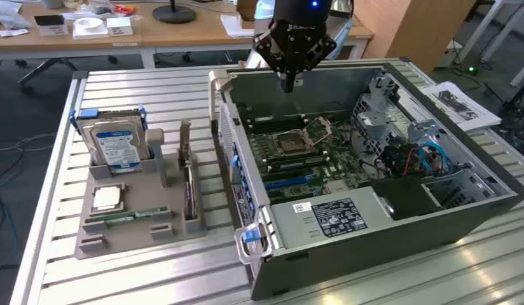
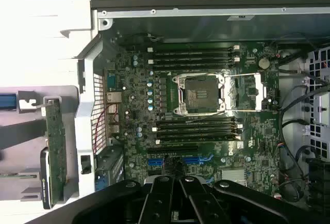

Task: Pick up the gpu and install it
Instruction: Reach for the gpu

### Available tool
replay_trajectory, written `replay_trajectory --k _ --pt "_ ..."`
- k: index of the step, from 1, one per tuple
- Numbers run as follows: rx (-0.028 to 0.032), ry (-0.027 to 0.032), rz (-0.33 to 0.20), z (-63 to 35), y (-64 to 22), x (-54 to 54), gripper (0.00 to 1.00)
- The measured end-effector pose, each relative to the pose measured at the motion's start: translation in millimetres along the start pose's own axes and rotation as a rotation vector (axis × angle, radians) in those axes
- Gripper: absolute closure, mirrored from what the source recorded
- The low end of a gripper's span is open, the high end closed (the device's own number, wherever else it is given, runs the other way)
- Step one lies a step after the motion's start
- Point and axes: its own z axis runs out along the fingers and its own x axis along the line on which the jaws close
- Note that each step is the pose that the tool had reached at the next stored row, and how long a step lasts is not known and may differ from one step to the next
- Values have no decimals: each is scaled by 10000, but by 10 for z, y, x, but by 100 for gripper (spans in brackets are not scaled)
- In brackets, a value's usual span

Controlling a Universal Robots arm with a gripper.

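Observation:
The gpu [image 1: 189, 188] is a thin dark card standing on edge in a slot of the grey holder [image 1: 130, 238], on the exterior view's left of the open computer case [image 1: 245, 159]. In the wrist view the gpu [image 2: 54, 152] appears edge-on beside the case wall, with its metal bracket at one end. My gripper [image 1: 287, 84] hangs above the inside of the case, well away from the card. Its fingers are shut together with nothing between them. My gripper [image 2: 177, 182] looks down on the motherboard [image 2: 206, 110].
The holder also carries a silver hard drive [image 1: 117, 146], a CPU [image 1: 107, 198] and a green RAM stick [image 1: 130, 216]. Inside the case lie an open CPU socket [image 2: 201, 94], blue slots [image 2: 198, 159], cables and a power supply [image 1: 334, 217]. Papers [image 1: 457, 101] lie on the exterior view's right.

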Motion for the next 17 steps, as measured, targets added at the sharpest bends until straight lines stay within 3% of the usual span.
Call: replay_trajectory --k 12,17 --pt "-2 -2 1 1 0 3 89" --pt "0 0 0 0 -4 55 89"
